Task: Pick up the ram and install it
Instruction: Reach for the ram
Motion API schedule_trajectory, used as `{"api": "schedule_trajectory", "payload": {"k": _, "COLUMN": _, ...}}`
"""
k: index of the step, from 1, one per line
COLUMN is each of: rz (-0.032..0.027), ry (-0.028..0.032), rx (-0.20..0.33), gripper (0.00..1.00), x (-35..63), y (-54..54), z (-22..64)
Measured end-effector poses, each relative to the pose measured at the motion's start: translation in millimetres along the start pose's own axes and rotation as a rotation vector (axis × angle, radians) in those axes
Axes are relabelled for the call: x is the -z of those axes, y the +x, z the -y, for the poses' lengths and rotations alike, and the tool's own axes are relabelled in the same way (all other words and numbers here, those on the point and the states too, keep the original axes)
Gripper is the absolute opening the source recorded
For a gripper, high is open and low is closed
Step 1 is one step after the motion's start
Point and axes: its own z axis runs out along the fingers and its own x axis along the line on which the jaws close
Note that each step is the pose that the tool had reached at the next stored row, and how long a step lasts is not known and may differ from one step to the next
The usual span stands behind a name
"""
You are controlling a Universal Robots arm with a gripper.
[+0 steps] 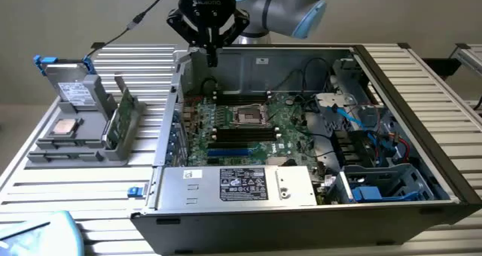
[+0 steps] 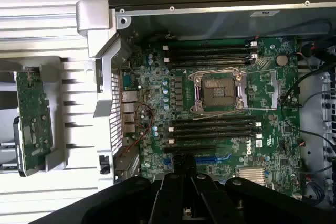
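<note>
Black hand [image 1: 213,62] closed, well above motherboard [image 1: 260,146].

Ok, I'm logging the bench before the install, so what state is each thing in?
computer case: on its side, panel off, open.
hand: shut, nothing seen in it, above the motherboard.
processor socket: empty.
memory slots: look empty.
green card: upright in the holder outside the case.
silver processor: flat on the holder.
hard drive: upright in the holder.
</note>
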Motion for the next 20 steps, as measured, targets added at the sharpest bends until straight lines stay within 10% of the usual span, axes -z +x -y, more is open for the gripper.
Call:
{"api": "schedule_trajectory", "payload": {"k": 11, "rz": -0.0004, "ry": -0.0001, "rx": 0.0, "gripper": 0.11, "x": 0.0, "y": 1.5, "z": 0.0}}
{"api": "schedule_trajectory", "payload": {"k": 20, "rz": -0.0115, "ry": -0.001, "rx": -0.001, "gripper": 0.11, "x": -1.7, "y": 41.1, "z": -3.7}}
